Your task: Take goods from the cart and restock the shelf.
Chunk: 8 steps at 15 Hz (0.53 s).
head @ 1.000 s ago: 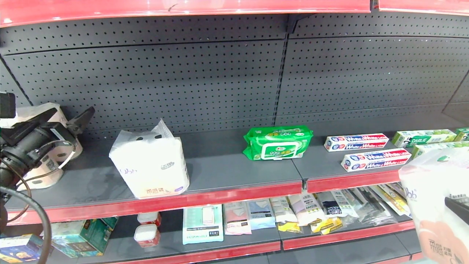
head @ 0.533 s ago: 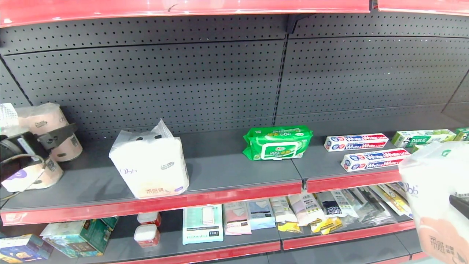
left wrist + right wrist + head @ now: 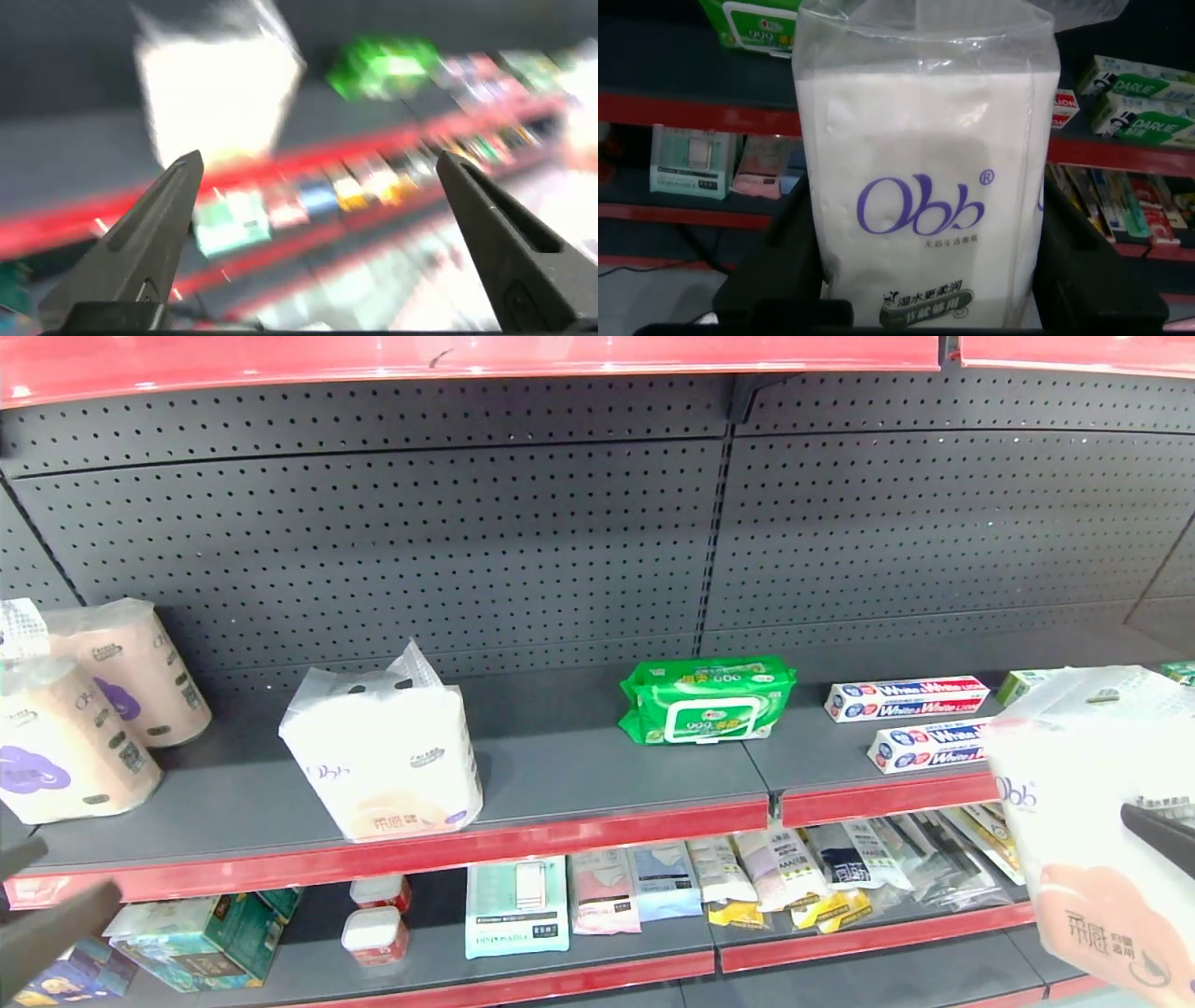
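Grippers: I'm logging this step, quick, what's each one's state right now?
Left gripper: open, fingers spread, holding nothing.
Right gripper: shut on the white tissue pack.

Left gripper — dark grey, wedge-tapered; right gripper — black, blocky.

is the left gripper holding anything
No, the left gripper is open, its jaws standing wide apart with nothing gripped between them.
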Available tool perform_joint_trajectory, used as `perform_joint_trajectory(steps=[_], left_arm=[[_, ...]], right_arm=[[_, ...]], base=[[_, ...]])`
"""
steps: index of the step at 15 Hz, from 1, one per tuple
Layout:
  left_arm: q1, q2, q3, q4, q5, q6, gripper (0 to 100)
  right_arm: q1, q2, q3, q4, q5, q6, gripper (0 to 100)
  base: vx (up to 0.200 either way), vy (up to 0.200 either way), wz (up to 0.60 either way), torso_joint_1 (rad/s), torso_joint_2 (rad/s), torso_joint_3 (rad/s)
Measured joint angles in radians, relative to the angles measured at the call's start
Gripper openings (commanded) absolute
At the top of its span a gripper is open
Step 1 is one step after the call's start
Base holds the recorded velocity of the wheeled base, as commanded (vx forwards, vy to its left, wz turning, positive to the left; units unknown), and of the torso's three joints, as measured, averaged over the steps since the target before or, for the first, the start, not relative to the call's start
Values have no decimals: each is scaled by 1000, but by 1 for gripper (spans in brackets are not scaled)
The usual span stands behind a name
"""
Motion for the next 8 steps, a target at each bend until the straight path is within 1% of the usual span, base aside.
perform_joint_trajectory(steps=[1, 2, 3, 4, 5, 6, 7, 8], left_arm=[[-57, -60, -17, 122, -2, 6, 100], [-109, -114, -39, 221, 0, 30, 100], [-133, -148, -51, 256, 24, 97, 100], [-134, -168, -57, 266, 82, 144, 100], [-129, -180, -57, 267, 160, 177, 100], [-123, -188, -49, 258, 233, 198, 100], [-120, -194, -41, 251, 255, 207, 100], [-118, -202, -30, 235, 317, 209, 100]], right_arm=[[-1, 8, -1, 0, 1, 7, 0], [-2, 17, -1, -5, 2, 8, 0], [-3, 26, -2, -21, 3, 8, 0], [-3, 35, -2, -35, 3, 9, 0], [-3, 46, -2, -53, 3, 7, 0], [-3, 56, -3, -70, 3, 4, 0], [-2, 63, -3, -70, 3, 1, 0], [-1, 69, -3, -101, 3, -11, 0]], base=[[0, 0, 0, 0, 0, 0], [0, 0, 0, 0, 0, 0], [0, 0, 0, 0, 0, 0], [0, 0, 0, 0, 0, 0], [0, 0, 0, 0, 0, 0], [0, 0, 0, 0, 0, 0], [0, 0, 0, 0, 0, 0], [0, 0, 0, 0, 0, 0]])
